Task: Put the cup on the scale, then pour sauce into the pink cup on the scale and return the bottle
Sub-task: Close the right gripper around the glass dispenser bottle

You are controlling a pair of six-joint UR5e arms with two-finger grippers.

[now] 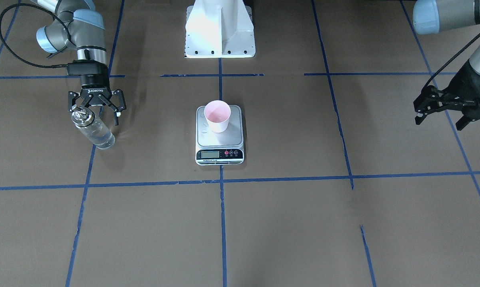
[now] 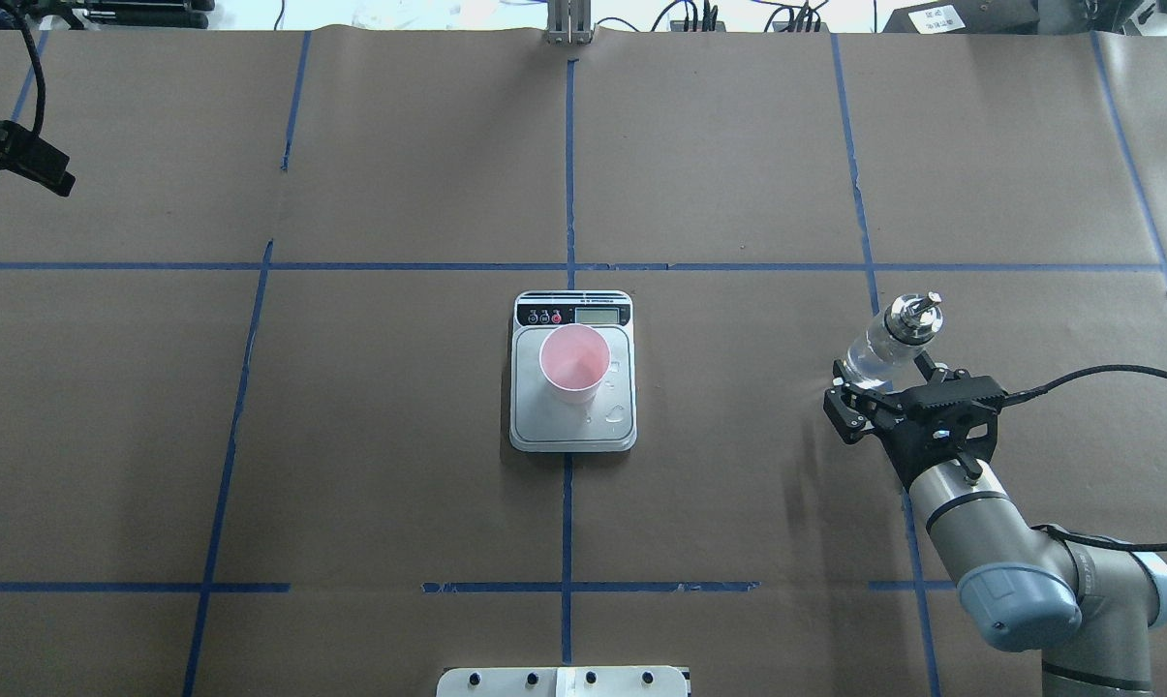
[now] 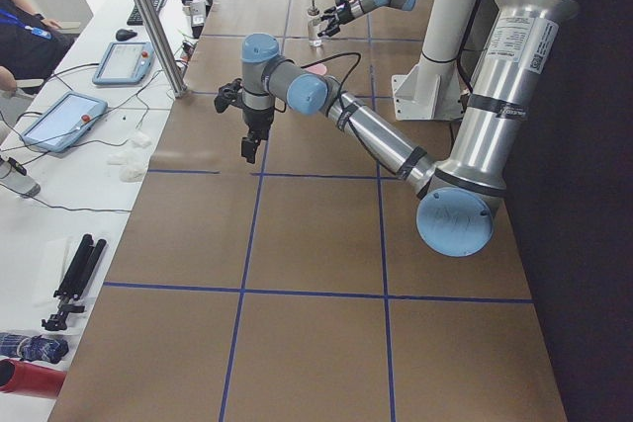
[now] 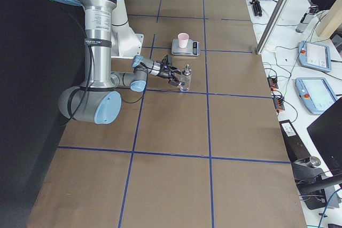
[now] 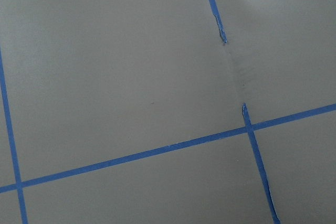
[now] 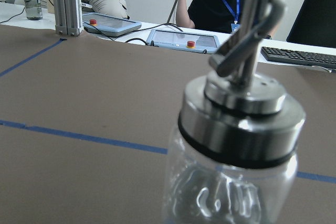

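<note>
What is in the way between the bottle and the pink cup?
Nothing visible. Only bare table lies between the bottle and the cup, which stands on the scale.

Overhead and front views face each other, sharing the scale [image 1: 224, 139].

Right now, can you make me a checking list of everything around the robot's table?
Surface: brown paper table, blue tape grid, torn in spots.
Job's things: cup upright on scale; droplets on its platform; bottle standing on the table at the robot's right.
Clutter: nothing seen.
Grippers: right gripper open around the bottle's top; left gripper open, holding nothing.
Cables: black cable looping from the right wrist.
Surroundings: seated operator, tablets on the side bench.
</note>
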